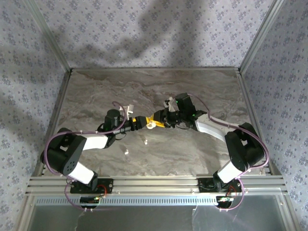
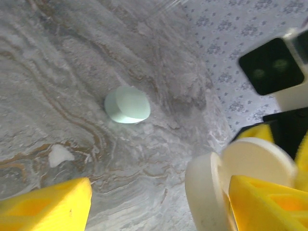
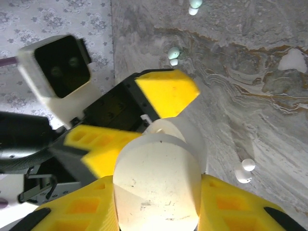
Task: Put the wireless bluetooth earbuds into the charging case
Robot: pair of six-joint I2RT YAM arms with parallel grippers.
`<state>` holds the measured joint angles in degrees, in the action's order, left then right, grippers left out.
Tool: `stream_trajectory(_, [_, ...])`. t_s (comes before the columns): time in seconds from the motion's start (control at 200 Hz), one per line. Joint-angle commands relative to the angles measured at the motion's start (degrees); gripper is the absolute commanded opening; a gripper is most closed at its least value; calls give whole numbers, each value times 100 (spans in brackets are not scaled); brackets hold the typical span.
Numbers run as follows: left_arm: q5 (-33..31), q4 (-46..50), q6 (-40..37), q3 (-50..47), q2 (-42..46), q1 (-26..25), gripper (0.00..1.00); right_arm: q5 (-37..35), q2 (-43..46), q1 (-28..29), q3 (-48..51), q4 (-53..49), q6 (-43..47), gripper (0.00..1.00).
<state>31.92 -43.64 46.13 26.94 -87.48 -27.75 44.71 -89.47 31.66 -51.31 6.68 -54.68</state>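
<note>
Now right end effector pinches the charging case; left end effector stands spread.

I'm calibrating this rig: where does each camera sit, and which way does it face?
Top external: above and behind the bases, looking down on the table; left arm and right arm show.
Left wrist: on the left arm, facing the right wrist camera; open left gripper frames the view.
Right wrist: facing the left wrist camera; right gripper clamps the charging case.
Shared: both wrist views show that case.
</note>
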Motion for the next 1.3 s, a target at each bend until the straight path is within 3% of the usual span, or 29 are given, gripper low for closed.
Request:
stream_trajectory(0.0, [-107, 404, -117, 231, -158, 8, 75, 214, 206, 33, -8, 80, -56, 32])
stream_trajectory(0.575, [-416, 852, -254, 266, -22, 30, 75, 205, -266, -255, 597, 378, 100, 32])
stream_trajectory(1.159, [-678, 945, -329, 99, 277, 121, 77, 745, -1234, -629, 825, 613, 559, 33])
stream_trajectory(1.294, [-555, 910, -307, 182, 113, 81, 72, 799, -1383, -682, 814, 661, 581, 34])
